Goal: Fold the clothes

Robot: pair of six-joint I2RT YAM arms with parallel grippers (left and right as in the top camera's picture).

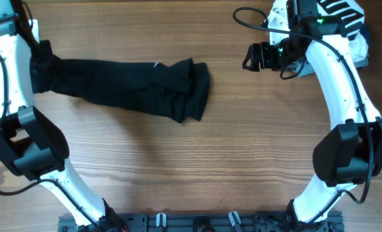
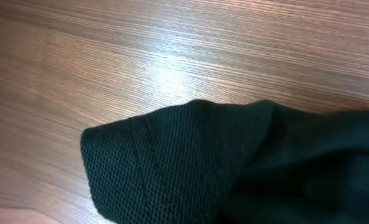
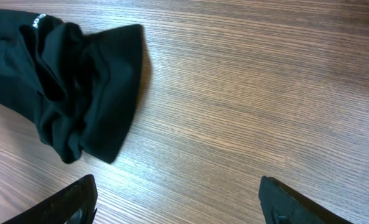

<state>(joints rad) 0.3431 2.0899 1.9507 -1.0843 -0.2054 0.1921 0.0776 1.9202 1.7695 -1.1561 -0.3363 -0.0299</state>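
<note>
Where the clothes (image 1: 133, 87) meet the left hand (image 1: 42, 61), fabric hides its fingers.

The garment (image 1: 126, 87) lies stretched across the left half of the bench (image 1: 197, 167), its bunched end toward the middle, its other end at the left hand (image 1: 41, 59). The right hand (image 1: 250, 57) hangs at the far right, well apart from it.

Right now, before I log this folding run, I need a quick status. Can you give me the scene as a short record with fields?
clothes: black garment, one long strip on the table, right end bunched, not yet folded
left gripper: shut on the garment's left end
right gripper: open, empty, over bare wood to the right of the garment
also present: striped white garment, far right corner
</note>
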